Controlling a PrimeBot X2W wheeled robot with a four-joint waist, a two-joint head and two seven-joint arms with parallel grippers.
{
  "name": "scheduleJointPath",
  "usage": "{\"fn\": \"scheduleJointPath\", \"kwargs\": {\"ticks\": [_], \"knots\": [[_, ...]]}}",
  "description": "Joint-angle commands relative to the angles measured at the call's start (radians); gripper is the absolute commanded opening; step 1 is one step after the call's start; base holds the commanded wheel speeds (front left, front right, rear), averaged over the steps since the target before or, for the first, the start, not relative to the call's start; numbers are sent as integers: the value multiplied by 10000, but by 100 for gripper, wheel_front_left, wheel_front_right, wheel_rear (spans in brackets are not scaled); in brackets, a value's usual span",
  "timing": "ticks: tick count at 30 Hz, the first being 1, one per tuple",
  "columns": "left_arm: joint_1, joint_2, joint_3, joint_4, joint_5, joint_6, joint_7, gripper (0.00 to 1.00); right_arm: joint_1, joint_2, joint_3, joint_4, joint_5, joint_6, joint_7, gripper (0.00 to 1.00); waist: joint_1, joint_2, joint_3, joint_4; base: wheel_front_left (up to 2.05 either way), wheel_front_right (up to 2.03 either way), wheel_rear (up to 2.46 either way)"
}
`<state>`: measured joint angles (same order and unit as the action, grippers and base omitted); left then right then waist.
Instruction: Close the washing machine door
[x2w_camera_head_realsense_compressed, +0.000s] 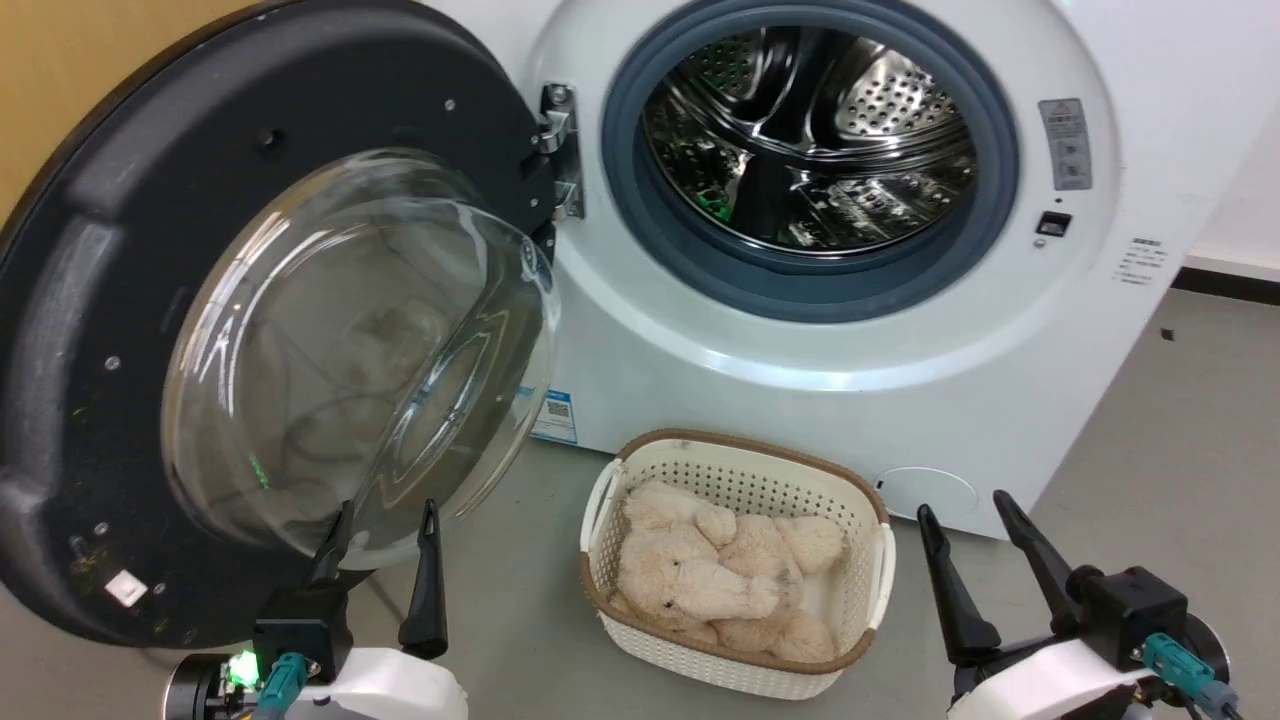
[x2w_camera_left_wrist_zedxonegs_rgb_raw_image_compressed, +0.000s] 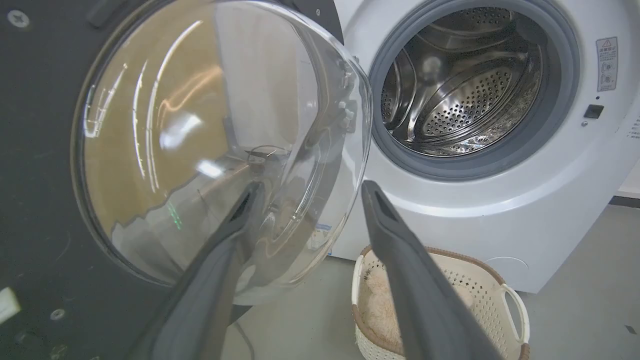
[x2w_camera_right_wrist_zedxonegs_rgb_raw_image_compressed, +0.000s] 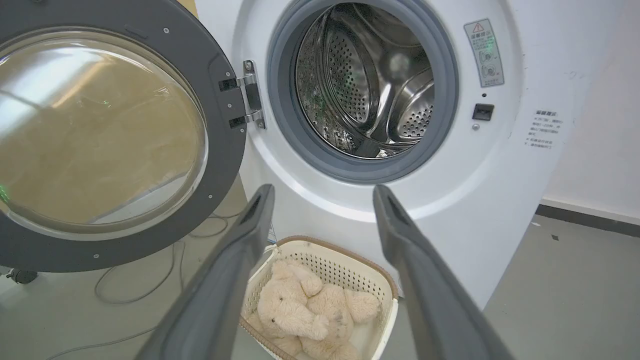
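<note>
Fully open, the washing machine door (x2w_camera_head_realsense_compressed: 120, 330) hangs out to the left of the washing machine (x2w_camera_head_realsense_compressed: 1000, 380), with its hinge (x2w_camera_head_realsense_compressed: 560, 150) at the round opening's left edge and its black rim reaching near. Bare grey floor (x2w_camera_head_realsense_compressed: 1180, 450) lies right of the white basket (x2w_camera_head_realsense_compressed: 860, 500), which stands just before the machine and holds cream plush toys (x2w_camera_head_realsense_compressed: 700, 580). The left gripper (x2w_camera_head_realsense_compressed: 388, 510) is spread and empty, its tips close before the door's glass; contact cannot be told. The right gripper (x2w_camera_head_realsense_compressed: 962, 505) is likewise spread and empty, near the basket's right side. A grey warning label (x2w_camera_head_realsense_compressed: 1065, 143) and a blue sticker (x2w_camera_head_realsense_compressed: 555, 410) carry print too small to read.
</note>
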<state>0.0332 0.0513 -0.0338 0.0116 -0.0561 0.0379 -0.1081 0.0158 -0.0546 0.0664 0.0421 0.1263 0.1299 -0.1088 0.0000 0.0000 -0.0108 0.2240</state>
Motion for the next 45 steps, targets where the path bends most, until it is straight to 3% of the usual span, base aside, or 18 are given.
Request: {"fn": "scheduleJointPath", "kwargs": {"ticks": [1, 45], "knots": [[121, -5, -5, -48, -51, 80, -105, 100, -3, 20, 56, 53, 92, 4, -99, 100, 0, 0, 22, 81, 0, 0, 0], [863, -9, 14, -1017, -689, 1112, -1066, 100, -1123, -444, 1921, 1154, 1610, 6, -1059, 100, 0, 0, 301, 2179, 0, 0, 0]]}}
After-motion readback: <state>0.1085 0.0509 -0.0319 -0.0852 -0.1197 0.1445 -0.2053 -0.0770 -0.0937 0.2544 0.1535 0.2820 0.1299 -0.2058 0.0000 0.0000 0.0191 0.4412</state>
